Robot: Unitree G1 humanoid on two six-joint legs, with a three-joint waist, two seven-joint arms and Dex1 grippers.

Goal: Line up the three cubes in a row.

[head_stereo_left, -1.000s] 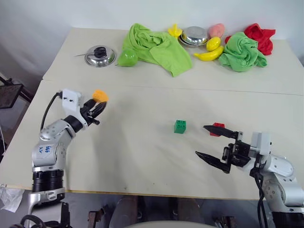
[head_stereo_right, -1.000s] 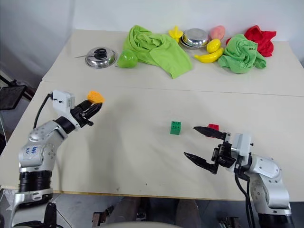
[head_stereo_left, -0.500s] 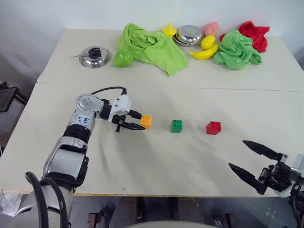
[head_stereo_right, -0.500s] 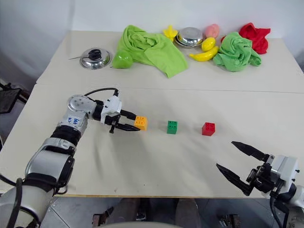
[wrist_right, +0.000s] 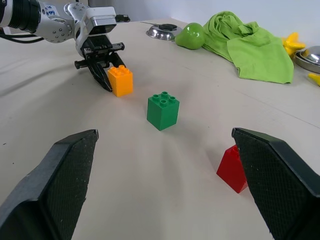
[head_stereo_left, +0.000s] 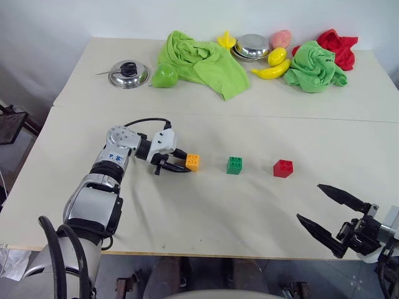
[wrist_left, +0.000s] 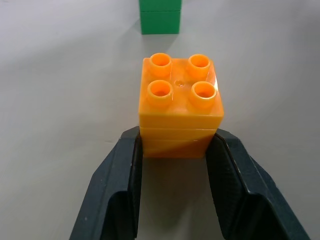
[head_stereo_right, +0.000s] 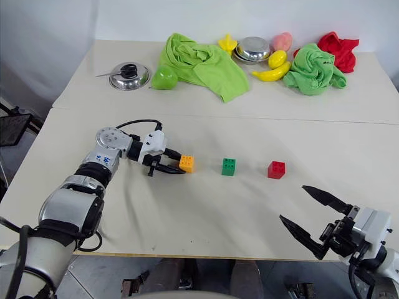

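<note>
- The left gripper (wrist_left: 175, 150) has its two black fingers pinched on the orange cube (head_stereo_left: 192, 162), which sits on the table (head_stereo_left: 199, 218) near the middle, left of the other two.
- The green cube (head_stereo_left: 235, 165) stands apart to its right, the red cube (head_stereo_left: 282, 168) beyond that, toward the right edge; all three look close to one line, roughly evenly spaced.
- The right gripper (head_stereo_left: 329, 215) hangs near the front right corner, jaws spread wide, holding nothing.
- My read: this is the placing step for the last cube.
- Next move calls for letting go cleanly and drawing straight back without nudging the orange cube.
</note>
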